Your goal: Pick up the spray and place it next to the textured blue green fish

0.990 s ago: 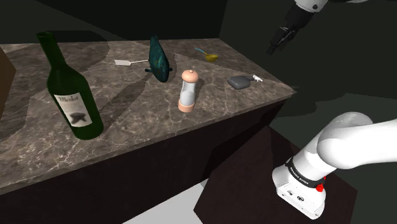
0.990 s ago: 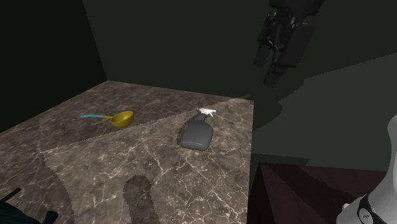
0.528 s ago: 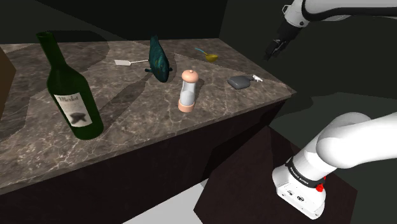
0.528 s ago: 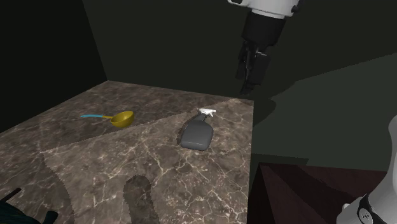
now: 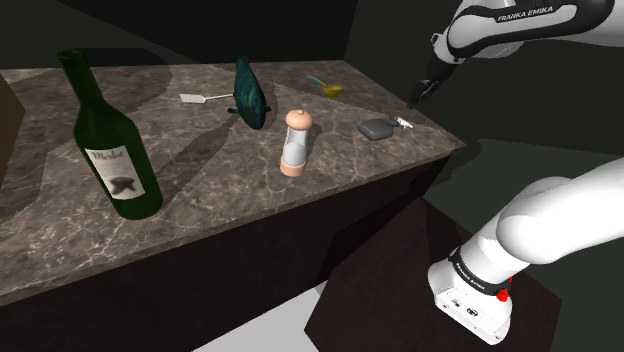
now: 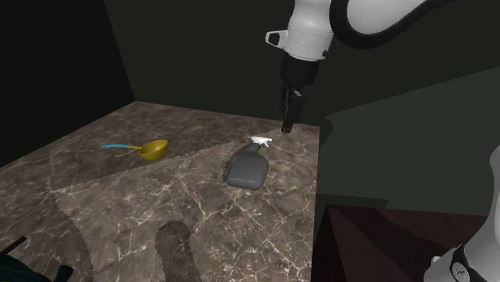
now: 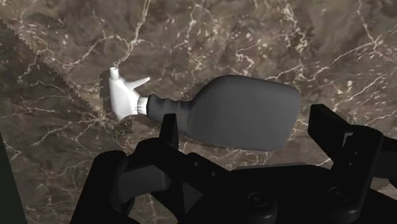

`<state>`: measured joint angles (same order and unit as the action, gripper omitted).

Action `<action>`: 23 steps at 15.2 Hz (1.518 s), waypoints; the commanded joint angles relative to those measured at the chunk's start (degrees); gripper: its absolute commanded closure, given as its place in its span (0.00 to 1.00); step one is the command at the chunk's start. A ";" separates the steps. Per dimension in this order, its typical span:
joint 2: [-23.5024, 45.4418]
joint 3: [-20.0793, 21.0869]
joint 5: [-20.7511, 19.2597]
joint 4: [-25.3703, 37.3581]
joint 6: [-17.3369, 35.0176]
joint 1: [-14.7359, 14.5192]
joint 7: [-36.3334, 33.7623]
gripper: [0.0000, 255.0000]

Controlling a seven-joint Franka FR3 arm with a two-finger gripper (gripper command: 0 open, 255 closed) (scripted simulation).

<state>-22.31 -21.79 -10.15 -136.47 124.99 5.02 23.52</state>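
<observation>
In the shoulder view, your spray (image 5: 378, 128) lies on its side near the right end of the dark, white-veined marble counter (image 5: 200, 190). It has a smooth grey body and a white nozzle toward the right edge. Between it and the upright blue-green fish (image 5: 249, 92) stands a pale pink, waisted mill (image 5: 295, 143). A yellow scoop (image 5: 328, 88) lies farther back, and a tall green wine bottle (image 5: 110, 145) stands near left. The arm arches over the counter's right end. Its gripper (image 6: 286, 120) points down above the nozzle, fingers apart and holding nothing.
</observation>
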 commanded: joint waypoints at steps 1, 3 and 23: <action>3.58 -1.96 0.54 0.75 2.78 -0.01 2.31 0.00; 7.58 -3.91 1.72 2.00 5.36 -0.15 4.87 0.00; 32.74 -8.35 18.28 10.41 18.74 2.08 22.67 0.00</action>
<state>10.39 -30.15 8.09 -126.02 143.64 7.09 46.15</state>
